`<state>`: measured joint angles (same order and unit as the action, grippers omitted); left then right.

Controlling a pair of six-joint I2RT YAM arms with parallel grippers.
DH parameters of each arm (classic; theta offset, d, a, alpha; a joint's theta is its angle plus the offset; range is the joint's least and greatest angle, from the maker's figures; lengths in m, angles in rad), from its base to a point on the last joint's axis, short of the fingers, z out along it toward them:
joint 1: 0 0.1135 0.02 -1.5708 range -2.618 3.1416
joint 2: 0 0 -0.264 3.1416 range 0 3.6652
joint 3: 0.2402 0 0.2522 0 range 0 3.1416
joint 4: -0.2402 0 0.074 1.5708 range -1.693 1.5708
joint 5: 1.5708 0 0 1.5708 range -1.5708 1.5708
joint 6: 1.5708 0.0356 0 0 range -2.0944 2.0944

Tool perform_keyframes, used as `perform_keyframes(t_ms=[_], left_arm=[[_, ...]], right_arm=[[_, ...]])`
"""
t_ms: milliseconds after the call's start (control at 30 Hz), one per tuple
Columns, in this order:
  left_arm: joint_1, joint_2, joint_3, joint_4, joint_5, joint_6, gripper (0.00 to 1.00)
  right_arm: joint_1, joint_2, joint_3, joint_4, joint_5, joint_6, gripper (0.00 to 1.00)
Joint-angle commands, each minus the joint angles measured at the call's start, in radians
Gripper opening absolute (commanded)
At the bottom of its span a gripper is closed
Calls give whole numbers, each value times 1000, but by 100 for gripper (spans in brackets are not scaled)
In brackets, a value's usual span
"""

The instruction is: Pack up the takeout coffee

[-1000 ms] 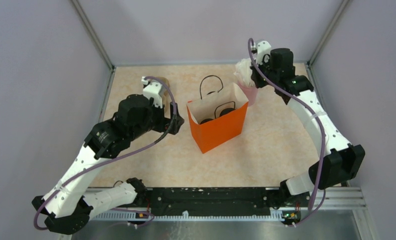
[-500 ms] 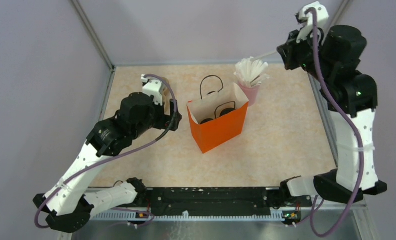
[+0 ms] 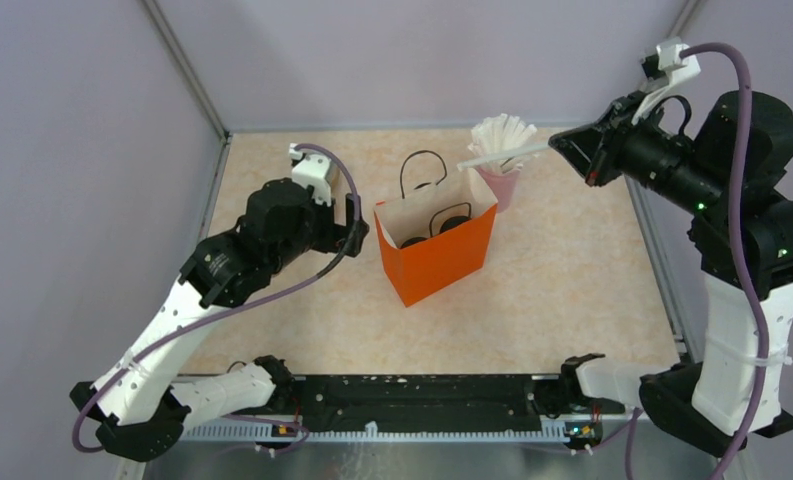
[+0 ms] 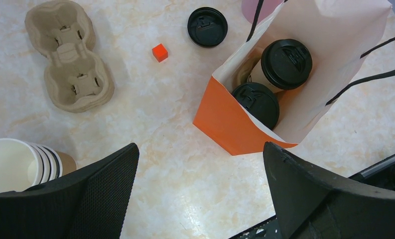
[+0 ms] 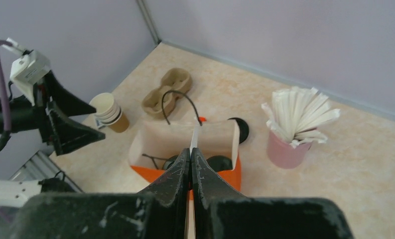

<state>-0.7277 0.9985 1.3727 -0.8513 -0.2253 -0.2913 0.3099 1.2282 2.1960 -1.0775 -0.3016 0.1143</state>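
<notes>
Both takeout coffee cups (image 4: 286, 57) stand upright inside the orange bag (image 3: 440, 262), long axis vertical, lids up. My right arm (image 3: 747, 215) is held high at 2 o'clock, right jaws clenched on a white straw (image 3: 502, 155) pointing toward 9 o'clock. Left jaws open.

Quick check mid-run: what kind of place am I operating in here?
Probably a walled lab test cell staged as a coffee counter: orange bag holding lidded cups, pink cup of straws, pulp cup carriers.
</notes>
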Motion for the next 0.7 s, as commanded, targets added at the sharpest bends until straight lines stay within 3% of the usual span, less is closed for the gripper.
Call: perform_keyframes(t_ms=[0, 167, 367, 433, 533, 667], left_arm=[[2, 6, 41, 64, 6, 26, 99], [3, 4, 43, 70, 4, 28, 99], [2, -16, 18, 70, 12, 14, 99], [2, -26, 18, 65, 4, 10, 99], [4, -38, 14, 67, -5, 8, 99], [3, -44, 20, 50, -5, 17, 99]], right_arm=[[-8, -55, -108, -28, -130, 103, 0], [-8, -109, -314, 121, -188, 169, 0], [-9, -182, -744, 608, -257, 396, 0], [-9, -168, -800, 638, -239, 370, 12], [-10, -126, -753, 532, -69, 254, 42], [-11, -32, -626, 501, 33, 143, 48]])
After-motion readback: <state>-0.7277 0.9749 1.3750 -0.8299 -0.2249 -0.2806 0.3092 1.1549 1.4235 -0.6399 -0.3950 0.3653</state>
